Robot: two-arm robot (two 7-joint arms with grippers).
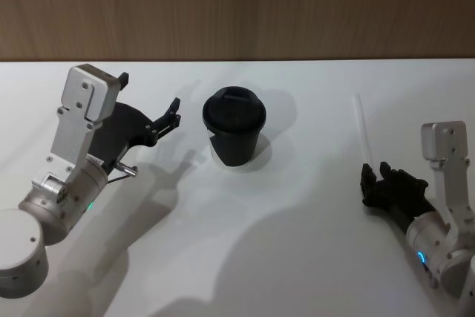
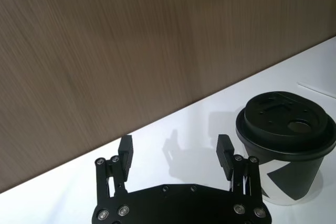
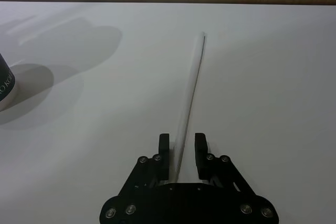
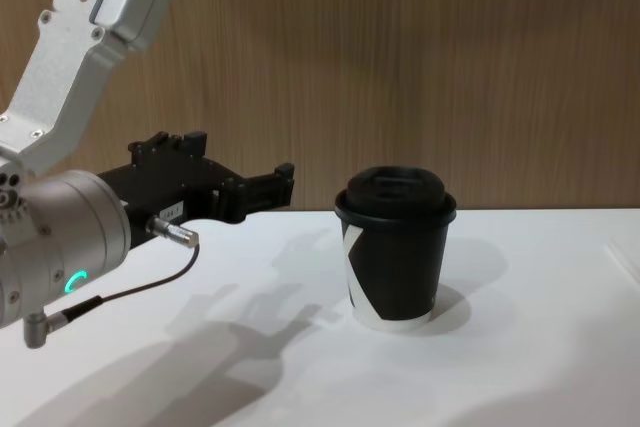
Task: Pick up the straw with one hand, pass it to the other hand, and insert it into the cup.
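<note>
We're sitting the right gripper [image 3: 181, 142] low over the desk [image 3: 273, 77], fingers a little apart and straddling the straw's near end. The straw [image 3: 193, 87] is lying flat between them, with a sliver of gap on each side as far as we're able to tell, so we're judging it not clamped yet. The rest of it is running straight out ahead of the fingertips.

Risks we're flagging on this grasp:
- One finger touching first is going to roll or skate the straw sideways, since it's thin and round on a smooth surface.
- We're gripping at the very end, so the long free length may sag or swing on lift and make the handover hard to line up.
- Squeezing too hard is likely crushing it. Closing too low is scraping the fingertips on the desk.

Farther out, the left gripper [image 2: 176, 148] is hovering with fingers wide apart and nothing between them. The cup [image 1: 234, 128] is standing upright just outside one finger, slightly ahead of its tip. The lid hole [image 2: 297, 126] is looking small, so an off-axis insertion may push on the lid and tip the cup.
</note>
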